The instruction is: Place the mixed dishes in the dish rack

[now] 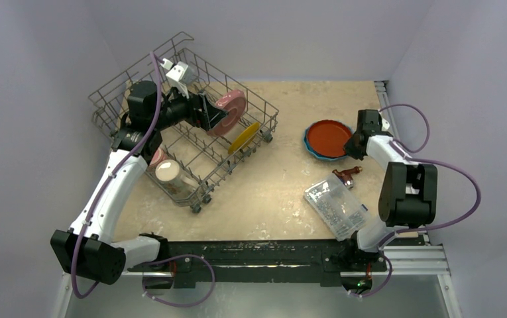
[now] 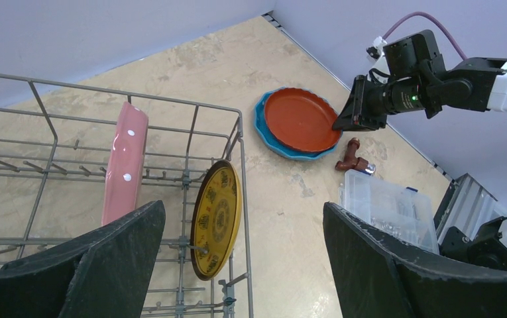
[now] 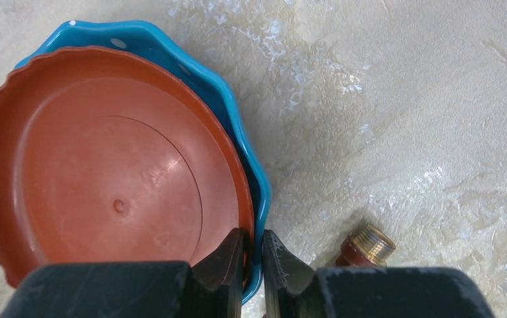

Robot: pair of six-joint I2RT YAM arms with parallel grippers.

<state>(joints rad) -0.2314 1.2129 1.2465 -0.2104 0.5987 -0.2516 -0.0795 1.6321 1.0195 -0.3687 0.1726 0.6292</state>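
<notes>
In the top view, the rack (image 1: 114, 93), a grey wire basket with upright tines, is seen at the upper left of the desk (image 1: 283, 199). A pink plate (image 1: 230, 107) and a yellow plate (image 1: 244, 137) are stood on edge inside it, and a cream mug (image 1: 169, 173) is seen in its lower corner. The left fingers (image 1: 212, 119) are held over the rack, just beside the pink plate. Right of centre, a red plate (image 1: 328, 136) is nested in a blue plate (image 1: 309, 150), with the right fingers (image 1: 352, 147) at their right rim. A clear box (image 1: 335, 205) and a brown fitting (image 1: 347, 175) are seen below them.

In the left wrist view, the left fingers are spread wide with nothing between them. White dots on the pink plate and a dark pattern on the yellow one are shown, details lost from above.

In the right wrist view, the red plate's scalloped rim is made out. The right fingers are pinched onto it, one inside and one outside, with a sliver of blue rim seen in the narrow gap.
</notes>
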